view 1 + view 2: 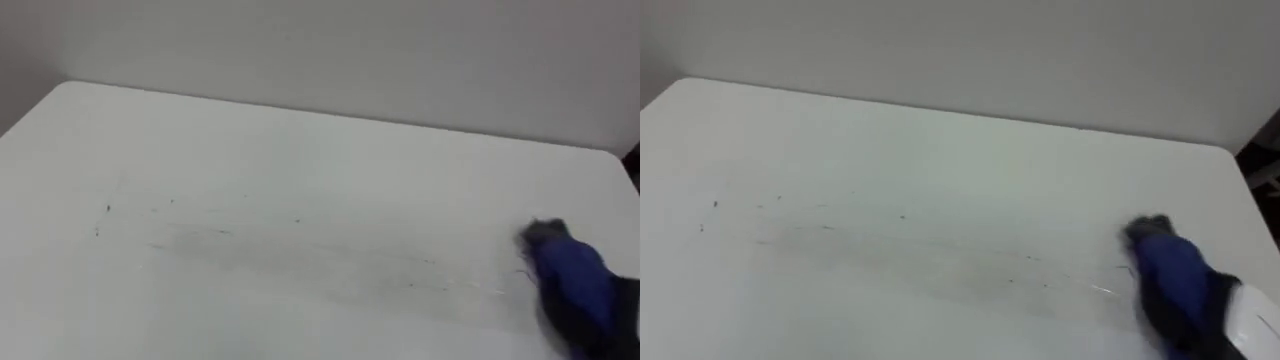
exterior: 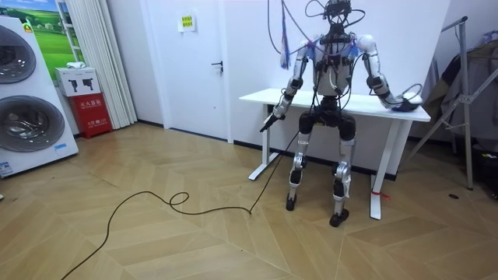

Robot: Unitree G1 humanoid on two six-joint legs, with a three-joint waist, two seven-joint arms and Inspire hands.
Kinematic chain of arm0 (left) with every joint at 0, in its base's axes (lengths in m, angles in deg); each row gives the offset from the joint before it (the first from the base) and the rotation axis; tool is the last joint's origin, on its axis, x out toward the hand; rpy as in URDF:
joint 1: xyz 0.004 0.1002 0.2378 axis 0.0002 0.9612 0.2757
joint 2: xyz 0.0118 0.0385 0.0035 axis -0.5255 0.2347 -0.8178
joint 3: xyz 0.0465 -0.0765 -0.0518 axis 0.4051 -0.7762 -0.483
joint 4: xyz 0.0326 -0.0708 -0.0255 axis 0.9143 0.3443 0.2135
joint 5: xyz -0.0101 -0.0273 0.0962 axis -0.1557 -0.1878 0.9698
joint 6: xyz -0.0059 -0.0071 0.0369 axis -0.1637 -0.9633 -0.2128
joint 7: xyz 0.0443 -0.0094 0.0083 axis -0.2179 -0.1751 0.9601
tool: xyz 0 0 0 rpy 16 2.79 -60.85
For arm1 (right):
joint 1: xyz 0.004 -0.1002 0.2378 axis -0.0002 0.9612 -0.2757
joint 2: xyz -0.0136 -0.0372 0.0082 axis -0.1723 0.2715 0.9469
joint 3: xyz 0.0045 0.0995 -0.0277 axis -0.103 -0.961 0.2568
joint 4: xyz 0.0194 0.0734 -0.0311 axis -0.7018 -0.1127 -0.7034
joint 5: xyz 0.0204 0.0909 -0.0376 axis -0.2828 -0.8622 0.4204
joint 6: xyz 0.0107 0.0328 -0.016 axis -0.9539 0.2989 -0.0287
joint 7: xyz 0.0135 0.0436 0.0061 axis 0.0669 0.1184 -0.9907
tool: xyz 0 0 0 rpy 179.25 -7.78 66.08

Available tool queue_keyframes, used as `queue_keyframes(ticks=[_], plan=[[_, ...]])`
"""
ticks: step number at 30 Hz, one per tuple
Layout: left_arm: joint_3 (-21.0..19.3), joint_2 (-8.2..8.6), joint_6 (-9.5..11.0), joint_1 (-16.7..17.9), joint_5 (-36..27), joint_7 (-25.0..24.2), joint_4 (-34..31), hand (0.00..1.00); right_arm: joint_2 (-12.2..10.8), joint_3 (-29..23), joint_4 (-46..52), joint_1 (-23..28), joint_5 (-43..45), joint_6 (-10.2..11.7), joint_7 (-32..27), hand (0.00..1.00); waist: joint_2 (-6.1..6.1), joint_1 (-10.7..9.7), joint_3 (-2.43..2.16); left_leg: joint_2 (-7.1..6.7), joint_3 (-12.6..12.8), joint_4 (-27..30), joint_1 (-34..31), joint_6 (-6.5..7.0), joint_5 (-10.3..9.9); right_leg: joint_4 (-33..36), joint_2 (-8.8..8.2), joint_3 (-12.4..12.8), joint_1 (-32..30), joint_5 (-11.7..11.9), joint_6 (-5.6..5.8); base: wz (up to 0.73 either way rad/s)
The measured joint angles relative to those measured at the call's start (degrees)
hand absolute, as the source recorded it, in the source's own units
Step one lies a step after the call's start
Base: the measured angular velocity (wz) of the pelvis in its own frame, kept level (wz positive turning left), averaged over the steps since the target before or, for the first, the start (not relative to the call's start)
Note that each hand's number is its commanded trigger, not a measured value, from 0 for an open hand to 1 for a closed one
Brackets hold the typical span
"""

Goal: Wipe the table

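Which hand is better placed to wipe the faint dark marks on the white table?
Right. The right hand rests on the white table with the blue cloth, just right of the faint dark marks; the left hand hangs below the table's edge.

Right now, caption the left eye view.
A blue cloth at the white table's right; faint dark marks across its middle.

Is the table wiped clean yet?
Not clean: dark specks and faint streaks mark the table left of the blue cloth.
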Motion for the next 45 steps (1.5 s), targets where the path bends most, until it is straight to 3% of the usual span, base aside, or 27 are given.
queue_keyframes(ticks=[4, 7, 9, 10, 11, 12, 15, 16, 18, 21, 23, 24, 27, 29, 33, 34, 37, 40, 42, 45], plan=[[3.39, 0.12, 0.73, -2.00, -0.71, 0.50, 0.04, 0.00, 0.37, -0.68, -1.71, -2.17, -3.10, -1.56, 1.78, 1.00, -0.02, 0.90, 0.00, -0.02, 0.27, 0.19, 0.44, -0.23, 0.26, 0.63, 0.13, 1.90, -0.09, 0.23, -0.36, -0.14], [7.76, 0.29, 0.56, -3.30, -3.03, 1.49, 0.36, 0.00, -0.60, 2.68, 0.03, -7.39, -2.52, -7.14, 3.45, 1.00, 0.39, 3.99, 0.13, 0.27, -0.62, 0.74, 0.41, -0.21, 0.23, 1.26, 1.30, 4.50, -1.77, 1.19, -1.47, -0.49], [10.33, 0.51, -0.02, -4.86, -4.63, 1.56, 3.16, 0.00, -3.56, 9.26, 4.78, -14.49, 1.21, -11.75, 8.32, 1.00, 0.79, 7.08, 0.33, 1.02, -1.21, 1.16, -0.79, -0.38, 0.32, 1.74, 2.93, 6.96, -4.71, 1.51, -1.75, -0.70], [10.87, 0.67, -0.41, -5.48, -4.72, 1.53, 3.61, 0.00, -4.54, 11.73, 6.27, -16.59, 2.58, -12.65, 9.85, 1.00, 1.02, 8.13, 0.42, 1.04, -1.80, 1.10, -1.03, -0.42, 0.35, 1.72, 3.27, 7.16, -5.50, 1.63, -1.87, -0.52], [11.15, 1.02, -0.91, -5.72, -4.88, 1.50, 3.65, 0.00, -6.85, 16.82, 8.45, -21.28, 6.07, -13.49, 12.32, 1.00, 1.50, 8.89, 0.81, 0.99, -3.56, 1.09, -1.97, -0.71, 0.69, 1.63, 3.86, 7.32, -6.76, 1.79, -2.12, -0.10], [11.23, 1.28, -1.55, -6.50, -5.65, 1.27, 3.85, 0.00, -8.99, 20.86, 9.76, -26.08, 9.71, -13.51, 14.79, 1.00, 1.81, 9.29, 1.28, 0.99, -4.83, 0.81, -3.15, -0.91, 1.64, 1.80, 4.24, 7.23, -8.16, 1.88, -2.61, 0.16], [12.06, 1.82, -2.87, -7.01, -5.73, 0.07, 3.82, 0.00, -9.60, 27.05, 9.42, -35.59, 13.13, -13.08, 18.65, 1.00, 2.72, 12.49, 1.31, 0.70, -6.03, -1.32, -4.23, -0.98, 3.54, 1.54, 4.35, 6.51, -9.45, 2.03, -3.14, 0.35], [11.93, 1.81, -3.19, -6.50, -5.70, -0.10, 3.74, 0.00, -9.59, 27.22, 9.46, -36.23, 13.59, -12.68, 19.15, 1.00, 2.76, 12.74, 1.28, 0.43, -6.72, -1.57, -4.27, -0.95, 3.71, 1.39, 4.19, 5.93, -9.20, 1.99, -3.21, 0.58], [11.17, 1.63, -4.29, -3.73, -5.84, -0.21, 2.27, 0.00, -9.54, 26.81, 9.48, -36.17, 14.79, -12.29, 19.55, 1.00, 2.38, 12.70, 1.20, -0.29, -8.56, -2.09, -3.96, -0.75, 3.90, 0.76, 3.71, 3.95, -7.77, 1.83, -3.20, 0.49], [9.98, 1.47, -4.73, 0.74, -5.97, -0.29, -0.68, 0.00, -8.57, 25.57, 6.92, -28.59, 16.71, -12.08, 19.53, 1.00, 1.19, 11.54, 1.12, -1.27, -10.13, -2.26, -2.70, -0.02, 3.34, -1.36, 3.14, 1.63, -4.25, 1.63, -2.92, 0.40], [8.84, 1.50, -4.71, 2.76, -5.76, -1.32, -0.90, 0.00, -8.10, 21.65, 8.45, -20.56, 17.33, -6.78, 16.47, 1.00, 0.90, 8.33, 1.06, -1.92, -9.95, -2.20, -1.40, 0.43, 2.31, -2.37, 2.62, 0.90, -2.13, 1.02, -2.20, 0.19], [7.19, 1.50, -4.67, 3.25, -5.60, -1.47, -1.91, 0.00, -7.82, 19.08, 8.49, -17.22, 17.31, -4.69, 14.09, 1.00, 0.53, 6.41, 0.73, -2.20, -9.34, -2.18, -1.07, 0.61, 2.01, -2.44, 2.29, 0.59, -1.42, 0.62, -1.84, 0.11], [4.42, 0.81, -2.90, 3.71, -3.90, -1.61, -4.60, 0.00, -4.01, 12.37, 8.80, -8.89, 16.02, -1.55, 8.76, 1.00, 0.47, 4.50, 0.39, -2.62, -8.00, -1.97, 0.44, 1.18, 0.62, -2.32, 1.59, 1.41, 0.07, 0.07, -1.06, -0.10], [3.50, 0.06, -1.70, 3.58, -3.27, -1.59, -5.14, 0.00, -1.88, 8.71, 8.35, -4.29, 13.13, -1.07, 5.88, 1.00, 0.40, 3.04, -0.28, -2.88, -7.18, -1.52, 0.57, 1.60, 0.02, -2.02, 1.07, 1.85, 0.11, -0.17, -0.76, -0.13], [3.45, -0.52, -1.03, 2.36, -1.63, -1.10, -5.04, 0.00, 1.72, 2.64, 4.22, 1.70, 7.44, -1.03, 2.30, 1.00, -0.02, -0.16, -0.46, -2.90, -7.00, 0.20, 0.08, 1.90, -1.24, -0.20, 0.83, 2.09, 0.07, -0.23, -0.65, -0.05], [3.50, -0.52, -0.76, 2.06, -1.70, -1.08, -5.00, 0.00, 1.73, 1.88, 3.29, 1.75, 6.81, -1.05, 2.30, 1.00, -0.14, -0.27, -0.42, -2.89, -6.94, 0.40, 0.08, 1.87, -1.35, -0.19, 0.86, 2.19, 0.08, -0.22, -0.64, -0.09], [5.01, -0.52, 0.27, 0.96, -2.32, 0.12, -4.70, 0.00, 1.79, 0.89, 2.27, 1.46, 4.24, -2.46, 2.34, 1.00, -0.24, 0.10, -0.40, -2.75, -6.53, 0.90, 0.45, 1.79, -1.51, -0.21, 1.01, 2.73, 0.44, -0.13, -0.73, -0.10], [8.37, -0.59, 0.16, 0.15, -3.02, 1.34, -3.68, 0.00, 0.57, 1.79, 2.63, -2.41, 2.48, -6.23, 3.10, 1.00, -0.01, 2.57, -0.24, -2.17, -6.02, 0.96, 0.59, 1.19, -1.44, -0.08, 1.62, 3.66, -0.11, 0.40, -1.43, -0.21], [11.75, -0.48, -0.39, -0.47, -4.23, 1.42, -1.90, 0.00, -0.84, 5.11, 4.32, -8.30, 2.72, -11.17, 6.21, 1.00, 0.40, 5.14, 0.02, -1.56, -6.29, 1.01, 0.20, 1.20, -1.46, 0.26, 2.48, 4.53, -1.70, 1.19, -2.35, -0.42], [12.24, 0.74, -1.52, -1.46, -4.76, 0.92, -0.78, 0.00, -3.12, 11.87, 5.88, -17.60, 6.10, -14.25, 12.29, 1.00, 1.23, 8.17, 0.83, -1.21, -7.76, 1.38, -1.40, 0.89, -1.09, 0.97, 3.66, 5.61, -4.26, 1.65, -3.07, -0.27]])
